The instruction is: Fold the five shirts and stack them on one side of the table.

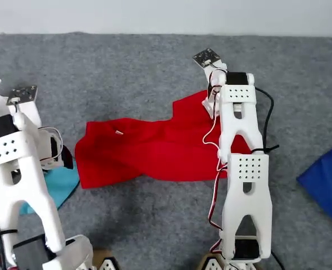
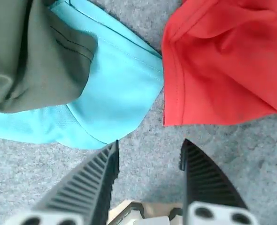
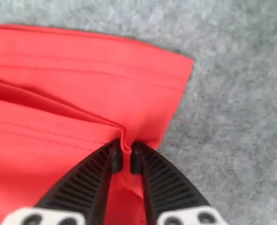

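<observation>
A rumpled red shirt (image 1: pixel 149 149) spreads across the middle of the worktop (image 1: pixel 126 67). A cyan shirt (image 2: pixel 115 93) lies by the left edge, an olive shirt (image 2: pixel 30 56) bunched on it. A blue shirt (image 1: pixel 326 180) lies at the right edge.

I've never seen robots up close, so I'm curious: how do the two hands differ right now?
The right hand is shut on a fold of the red shirt; the left hand is open and holds nothing. The right hand sits over red cloth; the left hand hangs over bare grey carpet beside the turquoise shirt. Both have black ridged fingers.
</observation>
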Available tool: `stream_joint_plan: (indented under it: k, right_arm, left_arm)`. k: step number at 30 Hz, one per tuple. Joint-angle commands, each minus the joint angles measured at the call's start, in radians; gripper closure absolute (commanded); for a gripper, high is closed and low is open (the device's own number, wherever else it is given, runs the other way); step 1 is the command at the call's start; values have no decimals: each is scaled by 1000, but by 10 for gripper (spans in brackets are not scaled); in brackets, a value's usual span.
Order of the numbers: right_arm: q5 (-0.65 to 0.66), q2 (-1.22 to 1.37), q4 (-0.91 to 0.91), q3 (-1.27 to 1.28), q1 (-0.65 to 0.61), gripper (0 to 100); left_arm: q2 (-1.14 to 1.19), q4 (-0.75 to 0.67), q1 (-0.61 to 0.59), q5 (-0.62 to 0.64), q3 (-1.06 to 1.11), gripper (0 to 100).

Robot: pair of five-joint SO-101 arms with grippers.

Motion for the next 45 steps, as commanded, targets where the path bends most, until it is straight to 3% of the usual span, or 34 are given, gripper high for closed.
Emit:
stream_joint_plan:
  k: [1,15,27,29,35,45]
  right_arm:
    - [12,-10,51,-83,19,989]
    - [14,-7,166,-212,31,988]
    - [15,27,113,-219,117,982]
    - [15,38,116,-219,116,949]
    - [15,38,154,-244,130,693]
    - [144,59,295,-450,2,749]
  left_arm:
    - [-37,34,2,-17,-4,798]
    - [-37,34,-3,-17,-2,798]
    - [-37,34,-5,-17,-2,798]
    - [-38,34,-5,-17,5,798]
    - [-74,34,-5,-17,74,798]
    - [-253,34,3,-18,183,798]
